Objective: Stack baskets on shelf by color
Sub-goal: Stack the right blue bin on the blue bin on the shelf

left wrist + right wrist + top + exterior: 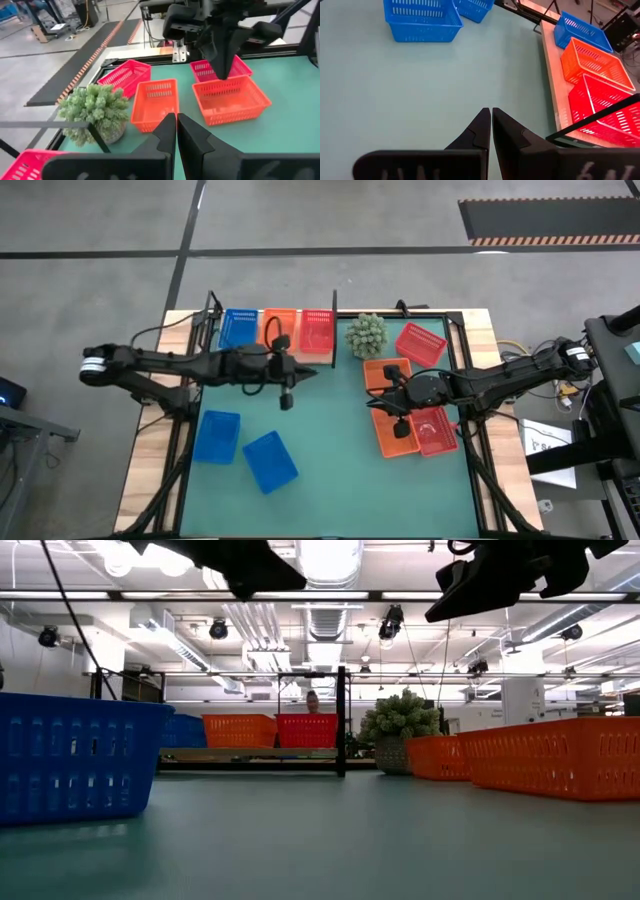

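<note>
Three baskets, blue [238, 328], orange [279, 328] and red-pink [316, 330], sit side by side on the shelf [275, 352]; the low view hides the board's surface behind them. Left gripper [287, 397] hangs over the mat [330, 450] near the shelf, fingers pressed together, empty. Right gripper [388, 404], fingers likewise together, hovers above the loose orange basket [396, 432], partly covering it from overhead.

Red-pink basket [25, 165] cut off at left wrist view's corner.
</note>
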Tool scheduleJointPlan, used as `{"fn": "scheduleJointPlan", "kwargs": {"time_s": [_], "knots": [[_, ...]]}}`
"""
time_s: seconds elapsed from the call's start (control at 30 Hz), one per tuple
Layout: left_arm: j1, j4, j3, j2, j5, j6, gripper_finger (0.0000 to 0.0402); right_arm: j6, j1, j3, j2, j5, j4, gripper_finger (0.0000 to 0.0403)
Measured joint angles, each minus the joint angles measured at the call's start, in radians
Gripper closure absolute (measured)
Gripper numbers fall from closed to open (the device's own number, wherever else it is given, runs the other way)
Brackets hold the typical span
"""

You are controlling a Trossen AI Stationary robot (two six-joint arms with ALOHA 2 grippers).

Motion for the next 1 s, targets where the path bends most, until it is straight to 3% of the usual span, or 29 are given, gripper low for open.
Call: {"fn": "scheduleJointPlan", "kwargs": {"time_s": [0.57, 1.0], "knots": [[0.002, 0.027, -0.071, -0.055, -0.004, -0.002, 0.0402, -0.079, 0.0, 0.0, 0.0, -0.001, 0.035, 0.0392], [-0.007, 0.032, -0.078, -0.055, -0.007, -0.031, 0.0402, -0.036, 0.0, 0.0, 0.0, -0.001, 0.033, 0.0392]]}}
